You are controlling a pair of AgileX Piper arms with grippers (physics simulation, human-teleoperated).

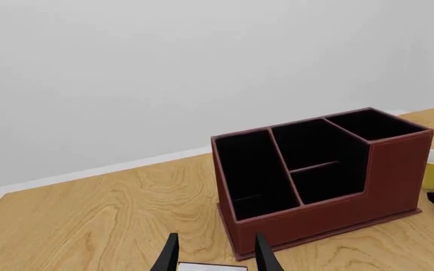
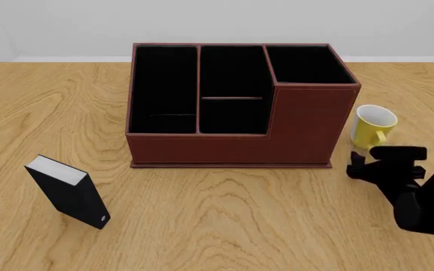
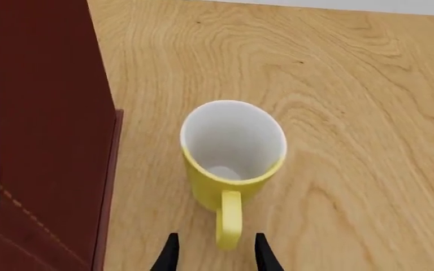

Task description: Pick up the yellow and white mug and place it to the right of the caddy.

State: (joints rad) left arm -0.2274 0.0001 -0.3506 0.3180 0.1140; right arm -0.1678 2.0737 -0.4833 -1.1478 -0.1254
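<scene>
One open right pincer [image 3: 213, 251] straddles the yellow and white mug [image 3: 232, 155]'s handle beside the caddy [image 2: 236, 107]; closing off-centre could tip it.

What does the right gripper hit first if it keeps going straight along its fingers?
Likely the handle of the yellow and white mug: it sits in line with the open right gripper, just ahead. Exact gap unclear.

Fixed front camera high over the table [image 2: 225, 226]; both wrist cameras low, sharing the caddy [image 1: 322, 169].

Matte black right gripper [image 2: 386, 160] — chunky arm (slim tapered fingers [image 3: 169, 255])
</scene>
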